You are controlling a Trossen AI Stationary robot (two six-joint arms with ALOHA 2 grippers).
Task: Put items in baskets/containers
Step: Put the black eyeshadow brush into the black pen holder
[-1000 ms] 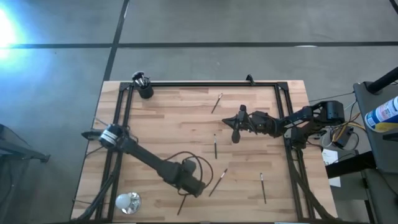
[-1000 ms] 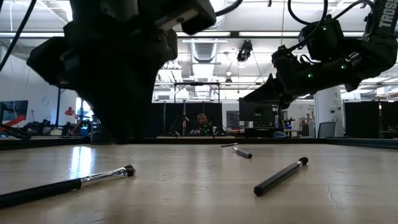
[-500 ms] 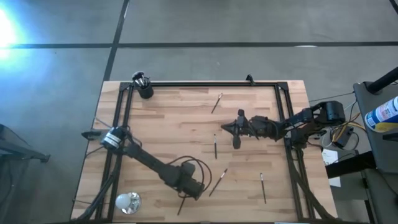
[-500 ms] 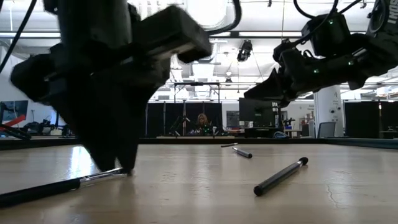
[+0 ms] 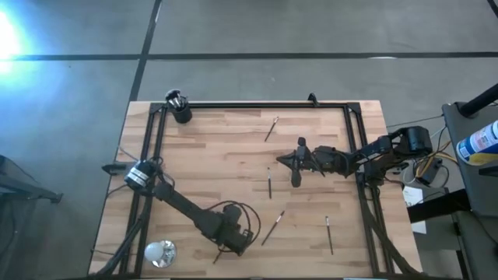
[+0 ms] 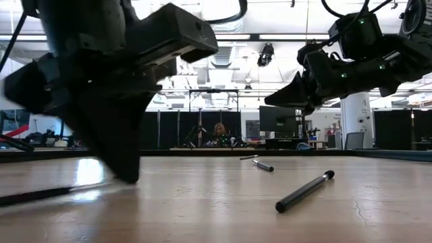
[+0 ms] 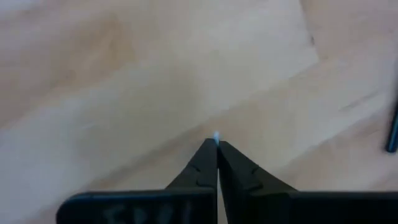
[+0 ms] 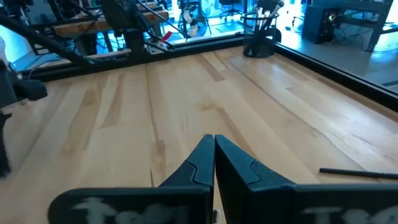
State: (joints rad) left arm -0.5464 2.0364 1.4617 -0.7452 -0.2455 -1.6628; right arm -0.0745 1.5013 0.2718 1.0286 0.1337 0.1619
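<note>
A thin makeup brush lies at the table's near edge, left of the middle, and my left gripper stands over its silvery head end, pointing steeply down and shut. Four more brushes lie loose on the wood. The small black cup stands at the far left corner with brushes sticking up out of it. My right gripper hangs shut above the table's right half, pointing toward the left edge, with nothing in it. My left gripper comes down steeply from above, and its shut fingertips meet at the brush's silvery head end. A pale speck shows between the tips in the wrist view. The dark handle reaches away along the table; whether it is lifted I cannot tell.
A shiny clear-whitish round object sits at the near left corner, close to my left arm. A black frame runs along the table's far edge and down both sides. One brush lies near the low camera, and bare wood lies in the middle.
My left gripper has sunk to the tabletop beside the near brush's head and shut there. The brush has shifted, its handle now lying flatter across the low view. My right gripper has swung slightly toward the table's near edge and stayed shut.
</note>
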